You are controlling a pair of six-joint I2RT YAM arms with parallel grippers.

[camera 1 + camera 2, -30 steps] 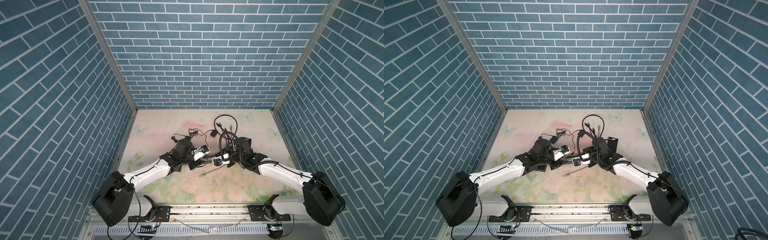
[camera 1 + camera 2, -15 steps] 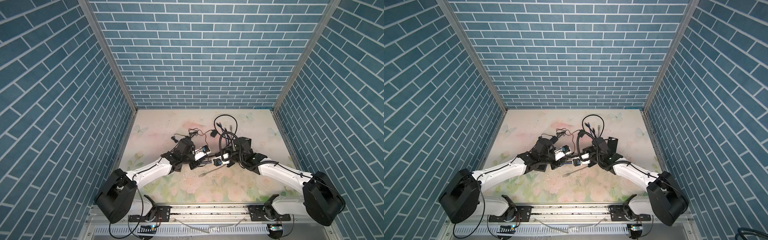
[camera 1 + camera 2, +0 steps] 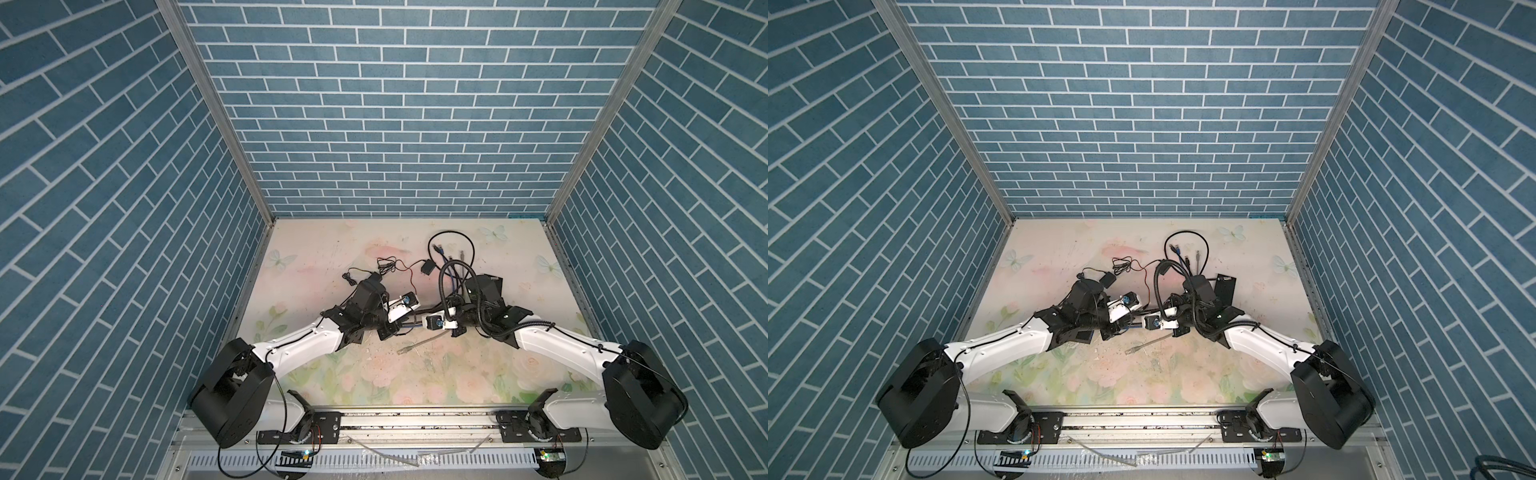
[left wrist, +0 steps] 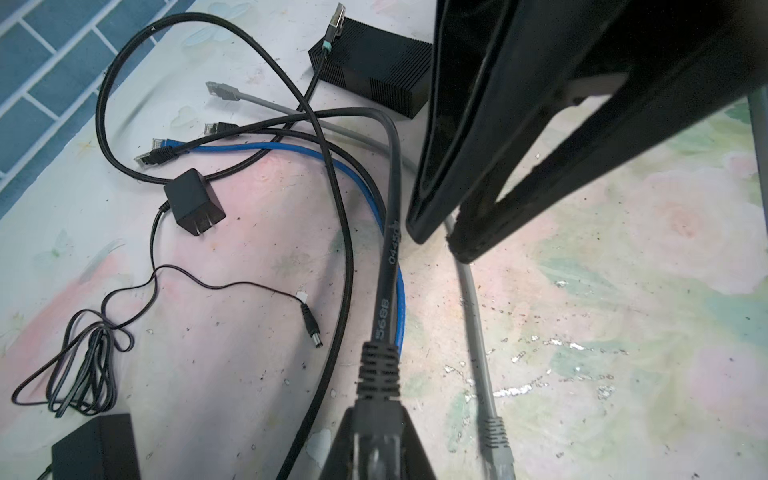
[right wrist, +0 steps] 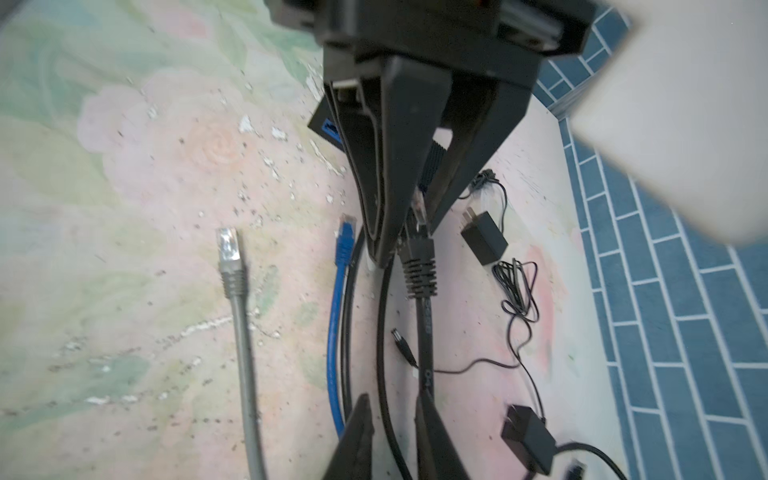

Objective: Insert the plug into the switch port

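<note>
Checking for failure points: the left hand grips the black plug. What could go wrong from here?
1. The plug points back into the left hand, cable trailing outward, so insertion probably needs a regrasp.
2. The right hand straddles the black cable; pulling away could tug the plug askew.
3. That cable lies over the blue cable and may drag it.

Your left arm and right arm stretched low toward centre, tips nearly meeting; your left gripper was clamped, your right gripper slightly parted.
</note>
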